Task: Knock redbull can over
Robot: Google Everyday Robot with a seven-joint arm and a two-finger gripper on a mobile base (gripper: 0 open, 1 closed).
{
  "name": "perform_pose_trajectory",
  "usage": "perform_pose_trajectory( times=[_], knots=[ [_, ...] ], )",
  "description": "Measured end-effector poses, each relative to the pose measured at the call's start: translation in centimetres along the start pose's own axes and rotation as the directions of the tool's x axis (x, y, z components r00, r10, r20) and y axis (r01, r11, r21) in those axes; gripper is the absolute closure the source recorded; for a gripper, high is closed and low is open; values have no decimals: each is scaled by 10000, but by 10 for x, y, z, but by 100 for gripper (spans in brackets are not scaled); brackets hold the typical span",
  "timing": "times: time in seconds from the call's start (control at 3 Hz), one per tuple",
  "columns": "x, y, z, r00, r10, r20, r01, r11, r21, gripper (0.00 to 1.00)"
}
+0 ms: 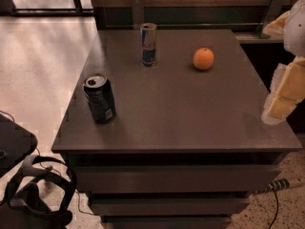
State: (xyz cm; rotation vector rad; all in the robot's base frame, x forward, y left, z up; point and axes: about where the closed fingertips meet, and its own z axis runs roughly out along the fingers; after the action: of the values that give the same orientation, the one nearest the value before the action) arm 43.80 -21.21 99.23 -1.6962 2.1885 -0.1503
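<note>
The redbull can (148, 44) stands upright near the back middle of the grey table (190, 118). It is slim, blue and silver with a silver top. My gripper (282, 99) is at the right edge of the view, beside the table's right side and far from the can. It looks cream-white and partly cut off by the frame.
A wider dark can (100, 98) with a white label stands at the table's left front. An orange (203, 58) lies to the right of the redbull can. Drawers sit below the tabletop. A headset (33, 194) and cables lie on the floor at the lower left.
</note>
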Motion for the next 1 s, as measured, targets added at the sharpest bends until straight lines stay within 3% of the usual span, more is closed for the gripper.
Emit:
perform_pose_trajectory(
  times=[0.33, 0.67, 1.0],
  knots=[
    [0, 0, 0, 10000, 0, 0, 0, 10000, 0, 0],
    [-4, -22, 9, 9970, 501, 595, -522, 9981, 340, 0],
    [-5, -40, 22, 9741, 1375, 1796, -1522, 9858, 708, 0]
  ],
)
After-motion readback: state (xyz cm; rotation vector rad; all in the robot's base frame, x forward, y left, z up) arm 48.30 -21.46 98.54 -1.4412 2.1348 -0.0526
